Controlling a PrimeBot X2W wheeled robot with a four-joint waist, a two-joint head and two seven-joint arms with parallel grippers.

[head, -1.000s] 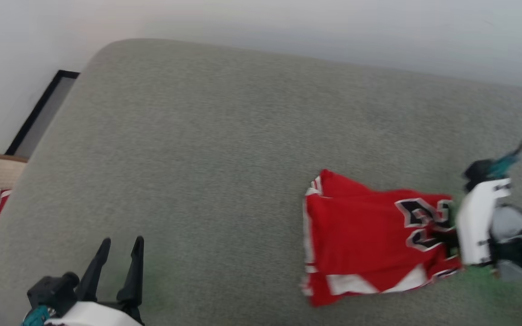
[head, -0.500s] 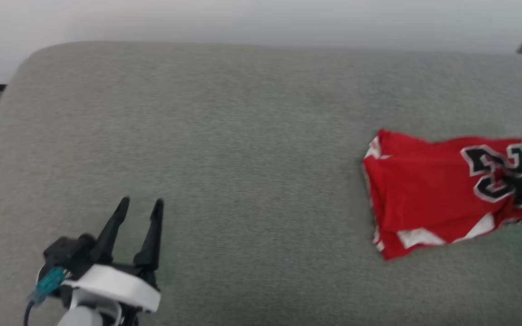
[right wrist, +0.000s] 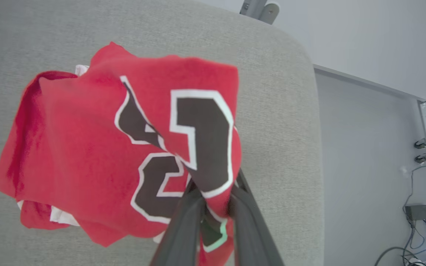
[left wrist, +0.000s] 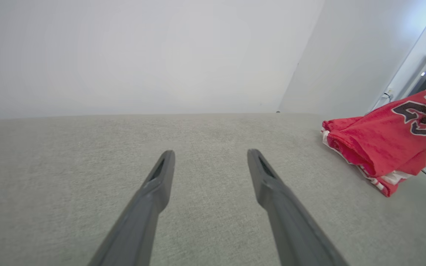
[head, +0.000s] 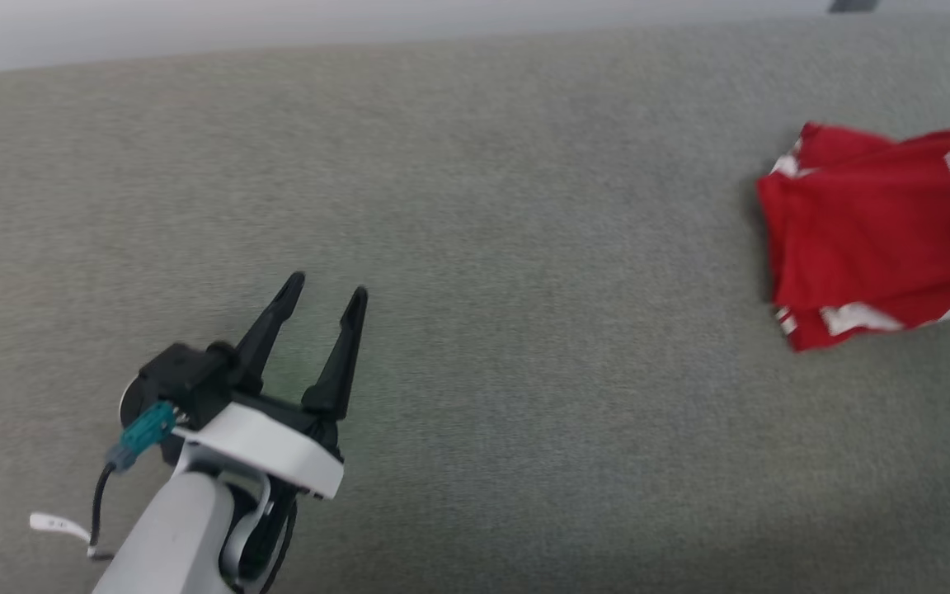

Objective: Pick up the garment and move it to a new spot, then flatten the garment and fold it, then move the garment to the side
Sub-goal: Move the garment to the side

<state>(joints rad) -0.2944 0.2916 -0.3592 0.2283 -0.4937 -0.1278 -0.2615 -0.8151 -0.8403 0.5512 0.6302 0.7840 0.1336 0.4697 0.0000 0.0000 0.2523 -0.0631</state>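
The garment [head: 871, 247] is a folded red shirt with white trim and black white-outlined numerals, lying at the right edge of the head view on the grey cushion [head: 475, 247]. In the right wrist view my right gripper [right wrist: 215, 199] is shut on the garment [right wrist: 87, 147], pinching a fold by the black number, with that end lifted off the cushion. The left wrist view has the garment [left wrist: 379, 144] far to the right. My left gripper [head: 328, 289] hovers open over bare cushion at the lower left, its fingers [left wrist: 161, 177] spread with nothing between them.
The cushion's right edge [right wrist: 309, 147] drops to a pale floor with cables and a small box [right wrist: 416, 212]. A metal bracket [right wrist: 425, 125] stands by the wall. A white wall [left wrist: 142, 55] rises behind the cushion.
The garment has slid to the picture's right edge. The right forearm and the basket have left the head view. Both grippers keep their states.
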